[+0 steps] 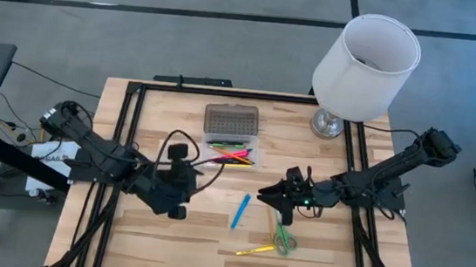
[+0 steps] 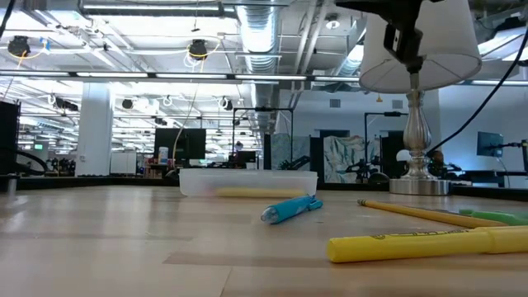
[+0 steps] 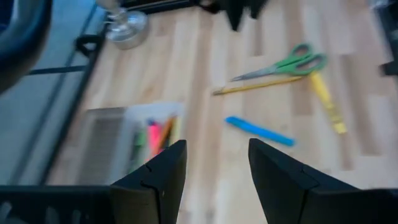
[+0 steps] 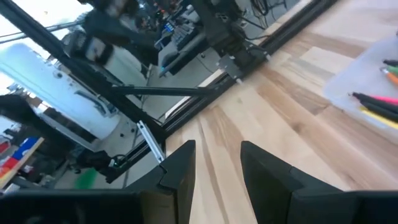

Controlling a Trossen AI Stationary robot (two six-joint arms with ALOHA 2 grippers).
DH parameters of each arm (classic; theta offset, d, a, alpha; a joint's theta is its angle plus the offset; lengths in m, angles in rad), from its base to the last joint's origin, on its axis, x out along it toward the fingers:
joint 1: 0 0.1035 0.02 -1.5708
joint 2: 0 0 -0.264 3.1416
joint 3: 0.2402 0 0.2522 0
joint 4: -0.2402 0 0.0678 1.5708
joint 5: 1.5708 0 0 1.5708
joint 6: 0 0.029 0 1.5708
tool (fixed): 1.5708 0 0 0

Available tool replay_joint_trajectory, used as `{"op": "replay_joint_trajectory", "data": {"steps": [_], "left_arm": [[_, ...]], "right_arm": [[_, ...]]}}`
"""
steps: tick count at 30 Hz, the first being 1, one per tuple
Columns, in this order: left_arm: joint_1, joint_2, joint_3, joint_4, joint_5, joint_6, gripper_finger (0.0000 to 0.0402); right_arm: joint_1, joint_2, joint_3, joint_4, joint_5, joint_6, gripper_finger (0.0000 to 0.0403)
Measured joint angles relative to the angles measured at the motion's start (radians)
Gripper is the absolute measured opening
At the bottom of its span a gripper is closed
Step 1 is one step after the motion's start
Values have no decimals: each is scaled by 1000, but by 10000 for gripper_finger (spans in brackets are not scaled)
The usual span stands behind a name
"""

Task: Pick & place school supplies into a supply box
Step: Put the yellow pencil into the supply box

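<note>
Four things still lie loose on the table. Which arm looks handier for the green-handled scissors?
Probably the right. Its open gripper hangs just beside the green-handled scissors, with the thin yellow pencil nearby. The left gripper, also open, sits farther off, beyond the blue marker.

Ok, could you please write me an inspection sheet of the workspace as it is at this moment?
Surface: wooden table, black frame rails.
Job's things: supply box open, lid beside, several pens inside; blue marker, green scissors, yellow highlighter and pencil loose on the table.
Clutter: white lamp at the far right corner.
Grippers: left gripper open, empty; right gripper open, empty.
Cables: black cable above the left arm.
Surroundings: grey floor, open hall behind; no person seen.
</note>
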Motion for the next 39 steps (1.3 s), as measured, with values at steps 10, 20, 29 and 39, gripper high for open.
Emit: {"op": "replay_joint_trajectory", "data": {"steps": [10, 20, 29, 39], "left_arm": [[-68, -206, -442, 330, -3, -260, 169], [-118, -281, -627, 349, -45, -481, 169], [-122, -281, -630, 335, -121, -454, 169], [-120, -281, -630, 334, -148, -435, 169]], "right_arm": [[11, 0, 0, -69, -3, 43, 120], [104, 0, 0, -414, 31, 408, 120], [148, 0, 0, -499, 75, 561, 94], [70, 174, 2, -445, -126, 565, 67]]}}
